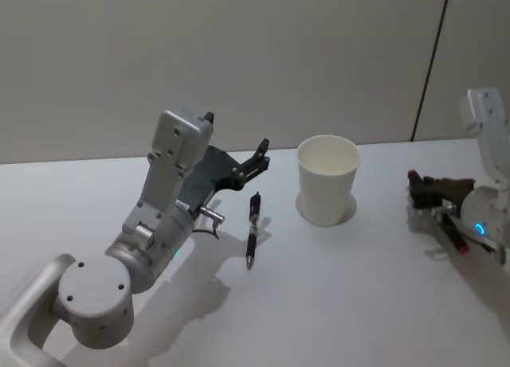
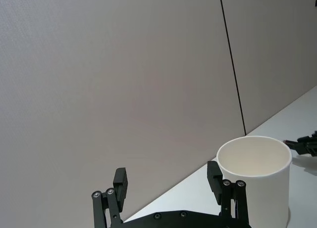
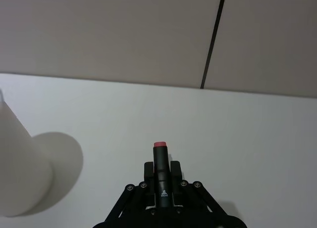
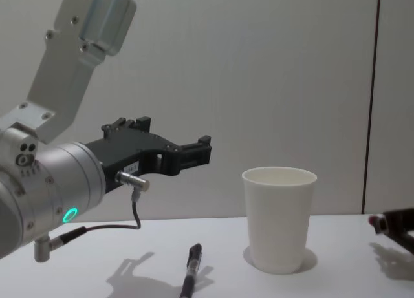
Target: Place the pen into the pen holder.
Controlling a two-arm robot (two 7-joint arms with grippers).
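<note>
Left gripper (image 1: 237,136) hovered wide open, empty, above table (image 1: 358,303). Pen (image 1: 253,230) lay flat at 9 o'clock of pen holder (image 1: 327,184). Judged light, stiff, slick; best taken mid-length. Right gripper (image 1: 422,188), 3 o'clock, clamped a red-tipped marker (image 3: 159,161).

A: Where does the head view sit?
B: High, tilted down on the table (image 1: 358,303). The chest view is low and level, facing the wall (image 4: 291,65).
A: The wrists?
B: Close above the table, aimed wallward. All four share the pen holder (image 1: 328,180), though the right wrist's sliver is only probably it.
</note>
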